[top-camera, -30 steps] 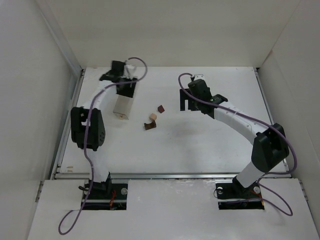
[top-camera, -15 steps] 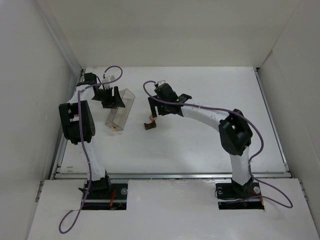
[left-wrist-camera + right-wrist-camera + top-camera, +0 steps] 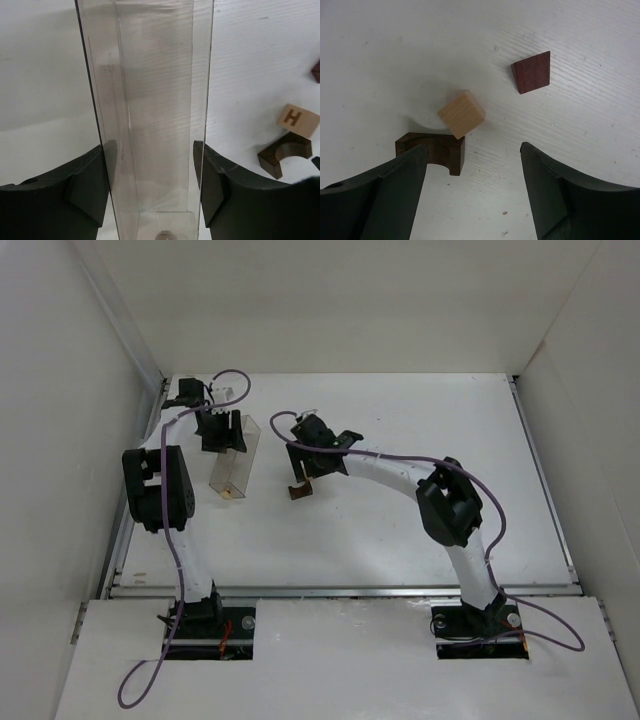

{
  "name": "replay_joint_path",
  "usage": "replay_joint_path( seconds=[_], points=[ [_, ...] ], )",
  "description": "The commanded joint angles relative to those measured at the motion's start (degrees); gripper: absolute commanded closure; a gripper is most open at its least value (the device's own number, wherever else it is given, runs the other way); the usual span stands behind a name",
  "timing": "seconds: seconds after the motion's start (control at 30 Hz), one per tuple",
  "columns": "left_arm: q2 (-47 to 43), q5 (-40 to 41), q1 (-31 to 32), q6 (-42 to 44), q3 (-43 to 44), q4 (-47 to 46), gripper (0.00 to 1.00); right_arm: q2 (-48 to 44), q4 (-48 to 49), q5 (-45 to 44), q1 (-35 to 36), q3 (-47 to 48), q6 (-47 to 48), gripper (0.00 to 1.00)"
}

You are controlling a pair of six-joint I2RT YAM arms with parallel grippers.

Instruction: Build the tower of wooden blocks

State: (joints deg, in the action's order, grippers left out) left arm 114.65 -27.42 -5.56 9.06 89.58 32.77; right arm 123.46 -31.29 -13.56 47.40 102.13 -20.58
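Observation:
The tower's three blocks lie loose and unstacked on the white table. In the right wrist view the pale tan cube (image 3: pixel 462 114) leans on the edge of the dark brown arch block (image 3: pixel 432 150). The maroon pointed piece (image 3: pixel 532 72) lies apart, farther out to the right. My right gripper (image 3: pixel 472 150) hangs open just above and short of them, with nothing between its fingers. From above, the right gripper (image 3: pixel 303 468) hides most of the blocks, and only the dark brown block (image 3: pixel 298 492) shows clearly. My left gripper (image 3: pixel 152 150) is shut on the clear plastic box (image 3: pixel 150 75).
The clear box (image 3: pixel 233 468) stands tilted to the left of the blocks, held at its far end by the left gripper (image 3: pixel 222 432). White walls enclose the table on the left, the back and the right. In the left wrist view the tan cube (image 3: pixel 298 120) shows a letter H.
My right arm has swung left from mid-table to hover over the blocks. My left gripper has moved left with the clear box, tilting it.

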Motion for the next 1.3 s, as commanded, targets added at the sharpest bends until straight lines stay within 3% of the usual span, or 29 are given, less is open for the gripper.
replay_joint_path(
  seconds=[0.0, 0.13, 0.23, 0.33, 0.37, 0.47, 0.63, 0.77, 1.03, 1.2, 1.27],
  points=[
    [-3.5, 8.6, 0.5, -2.7, -1.0, -0.3, 0.52, -0.8, -1.4, -3.0, 0.8, -0.9, -1.1, 0.20],
    [-0.5, 6.7, -1.5, -3.3, -0.5, 0.4, 0.52, -1.3, -0.7, -0.3, 1.4, -2.6, -1.1, 0.24],
    [0.2, 3.9, -3.5, -3.3, -1.6, -0.3, 0.44, -0.7, -0.1, 0.2, 1.4, -2.6, -1.7, 0.25],
    [0.2, 7.4, -4.0, -2.7, -1.6, -1.8, 0.29, -0.1, -0.1, 0.8, 1.4, -2.6, -1.7, 0.25],
    [0.2, 9.0, -4.0, -1.8, -2.2, -1.8, 0.18, -0.1, -0.1, 0.8, 1.4, -2.6, -1.7, 0.25],
    [-0.9, 14.4, -4.0, -1.1, -3.4, -3.2, 0.00, -0.1, -0.1, 0.8, 1.4, -2.6, -2.2, 0.25],
    [-1.5, 20.7, -4.0, 0.3, -3.4, -4.3, 0.00, 0.5, -0.1, 1.3, 1.9, -2.6, -2.2, 0.29],
    [-3.4, 21.3, -4.0, 1.4, -3.4, -4.8, 0.00, 1.0, -0.1, 1.3, 1.9, -2.0, -2.7, 0.33],
    [-9.4, 20.1, -4.0, 3.2, -3.4, -5.9, 0.00, 4.1, -1.3, 0.7, 3.1, 0.2, -3.3, 0.53],
    [-16.6, 22.0, -1.6, 7.0, -4.2, -8.3, 0.00, 5.2, -1.3, -1.0, 3.1, 0.7, -3.3, 0.60],
    [-18.7, 18.7, -0.8, 9.8, -5.2, -9.7, 0.00, 5.2, -1.3, -1.7, 3.1, 0.7, -3.3, 0.71]
  ],
)
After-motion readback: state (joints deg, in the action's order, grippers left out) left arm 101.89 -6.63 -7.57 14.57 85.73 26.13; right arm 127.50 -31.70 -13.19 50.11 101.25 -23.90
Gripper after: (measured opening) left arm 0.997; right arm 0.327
